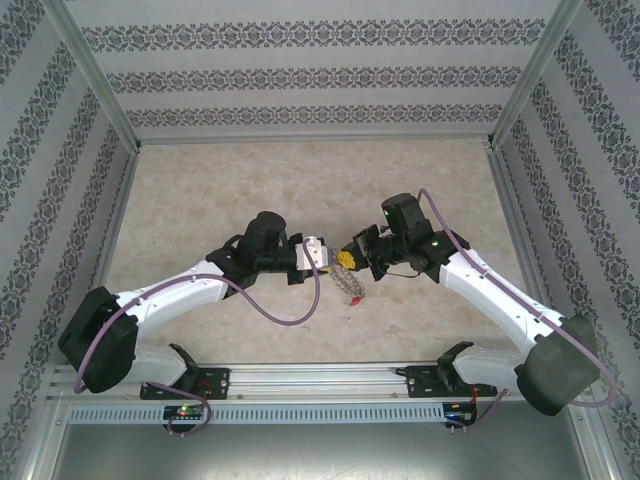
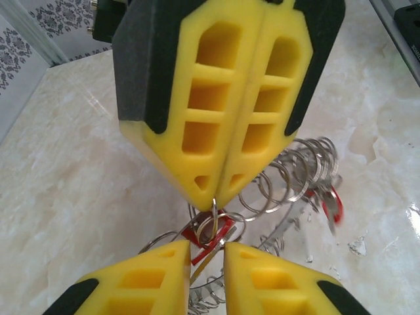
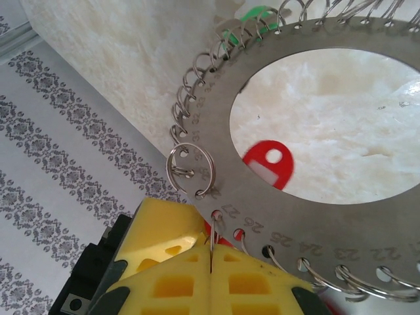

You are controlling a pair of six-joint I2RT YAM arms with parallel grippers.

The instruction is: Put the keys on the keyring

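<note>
The keyring [image 3: 315,223] [image 1: 350,285] is a flat grey metal ring with numbered holes and small wire split rings round its rim; it lies between both arms. My right gripper [image 3: 211,244] is shut on one small split ring threaded through a rim hole. In the left wrist view that ring hangs from the right gripper [image 2: 215,197] over a red-headed key [image 2: 197,235]. The key's thin blade runs down into the narrow gap of my left gripper [image 2: 207,248], whose jaws stand slightly apart. A second red key [image 3: 269,164] shows through the keyring's hole.
A green key head [image 3: 252,16] sits among the split rings at the keyring's far rim. The marbled tabletop [image 1: 300,180] is walled by patterned panels on three sides. Both grippers meet tip to tip at mid-table [image 1: 338,255].
</note>
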